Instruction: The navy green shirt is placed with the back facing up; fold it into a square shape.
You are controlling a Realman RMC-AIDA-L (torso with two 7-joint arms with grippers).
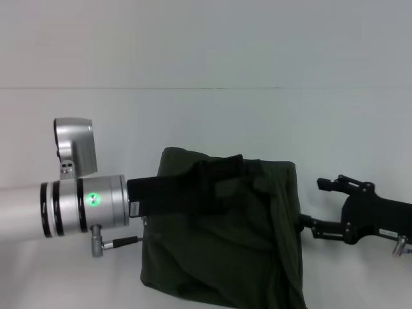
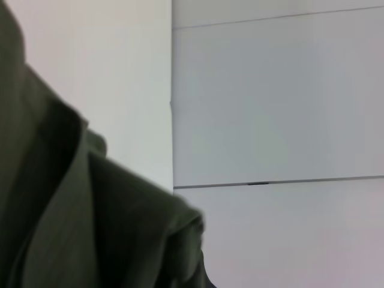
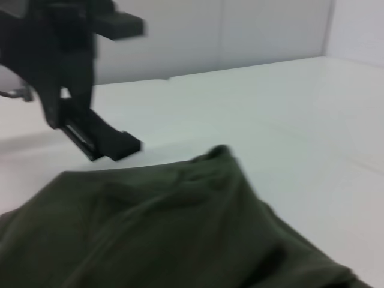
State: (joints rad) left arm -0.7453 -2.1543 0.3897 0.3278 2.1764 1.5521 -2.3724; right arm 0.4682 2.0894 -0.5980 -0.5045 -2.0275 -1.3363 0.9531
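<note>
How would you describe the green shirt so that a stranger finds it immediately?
On the white table, look between the two arms. The navy green shirt is a large dark olive cloth bundle, lying with the open left gripper above its top folds. The right gripper stands open beside it.

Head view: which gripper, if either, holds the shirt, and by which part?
The left gripper lies over the navy green shirt near its upper fold; it does not grip it. The right gripper is open, beside it.

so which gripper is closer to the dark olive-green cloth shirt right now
Left. The left gripper lies over the dark olive-green cloth shirt, reaching across its upper part. The right gripper, open, sits just off its right edge.
</note>
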